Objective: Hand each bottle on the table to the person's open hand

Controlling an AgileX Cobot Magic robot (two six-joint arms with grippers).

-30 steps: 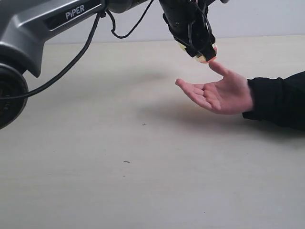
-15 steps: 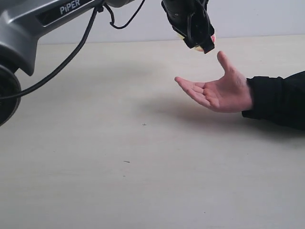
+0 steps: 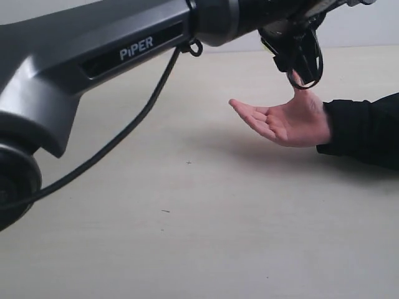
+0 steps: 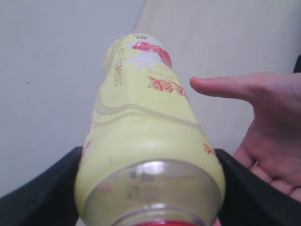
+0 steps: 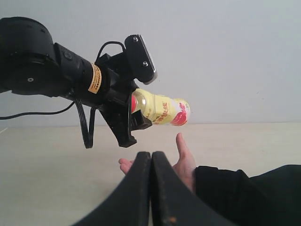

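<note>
We hold the yellow bottle (image 5: 160, 109) sideways, clamped in our left fingers (image 4: 42, 193), just above the open hand (image 3: 290, 121); our right fingers (image 5: 141, 188) rest together.

The bottle (image 4: 146, 141) is yellow with red lettering, the sleeve (image 3: 365, 128) black, the table (image 3: 187, 224) pale beige.

Low exterior view across table (image 3: 187, 237); left wrist close on bottle (image 4: 146, 141), right wrist farther back; hand (image 3: 287, 121) in all 3.
</note>
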